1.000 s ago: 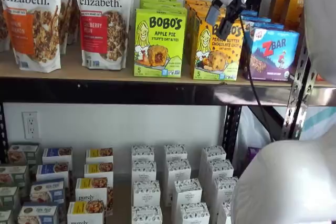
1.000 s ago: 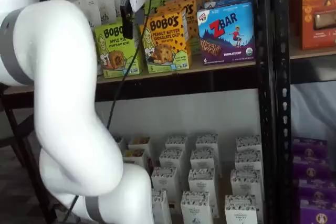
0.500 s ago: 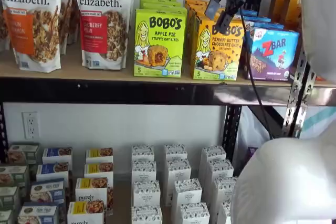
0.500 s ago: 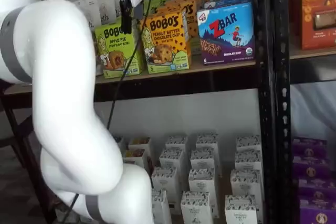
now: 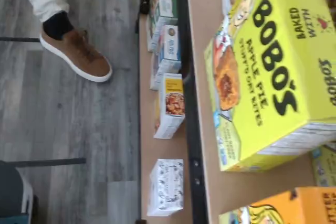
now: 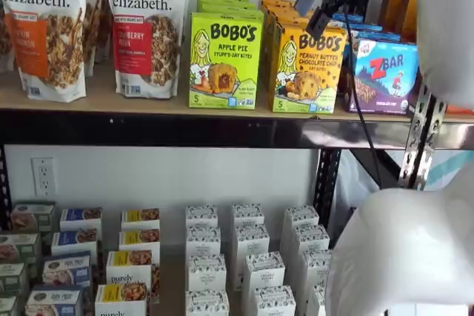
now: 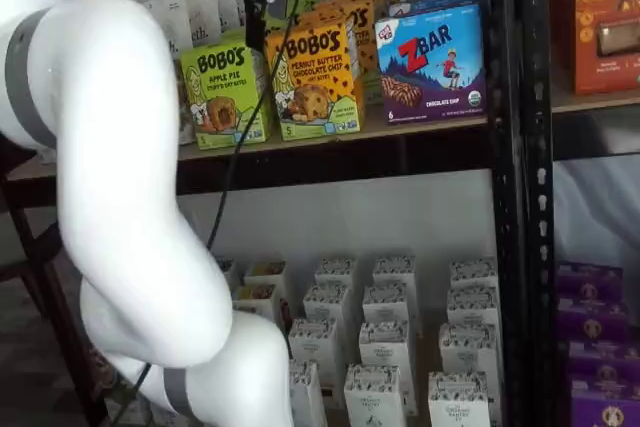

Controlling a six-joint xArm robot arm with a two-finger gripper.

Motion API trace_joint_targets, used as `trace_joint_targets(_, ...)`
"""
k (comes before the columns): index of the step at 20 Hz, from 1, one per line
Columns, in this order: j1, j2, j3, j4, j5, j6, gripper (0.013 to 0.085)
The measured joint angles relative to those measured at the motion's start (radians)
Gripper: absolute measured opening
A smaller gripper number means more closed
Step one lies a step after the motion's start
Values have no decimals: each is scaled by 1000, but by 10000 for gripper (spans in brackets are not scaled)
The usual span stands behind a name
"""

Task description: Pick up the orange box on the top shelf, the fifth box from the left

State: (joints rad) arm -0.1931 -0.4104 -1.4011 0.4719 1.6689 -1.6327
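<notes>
My pincer hangs spread and empty just above and in front of the orange box, which stands untouched on the top shelf beside the green Apple Pie box. Approach underway; closing in, grasping and lifting remain.

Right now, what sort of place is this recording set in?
Probably a mock grocery aisle: snack cartons like the orange box faced out on the top shelf, small cartons in rows below, on black metal racking.
</notes>
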Motion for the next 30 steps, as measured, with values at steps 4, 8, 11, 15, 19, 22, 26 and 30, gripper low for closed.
trace_joint_targets(4, -19, 12, -7, 16, -35, -17, 850)
trace_joint_targets(8, -31, 40, -34, 15, -52, -29, 850)
trace_joint_targets(11, -27, 35, -18, -11, -123, -41, 850)
trace_joint_targets(15, -10, 46, -17, -79, -180, -51, 850)
trace_joint_targets(19, -18, 96, -79, -95, -106, -56, 850)
trace_joint_targets(22, -27, 131, -121, -97, -55, -61, 850)
trace_joint_targets(26, -30, 172, -171, -111, 11, -63, 850)
trace_joint_targets(30, -19, 178, -163, -124, -4, -62, 850)
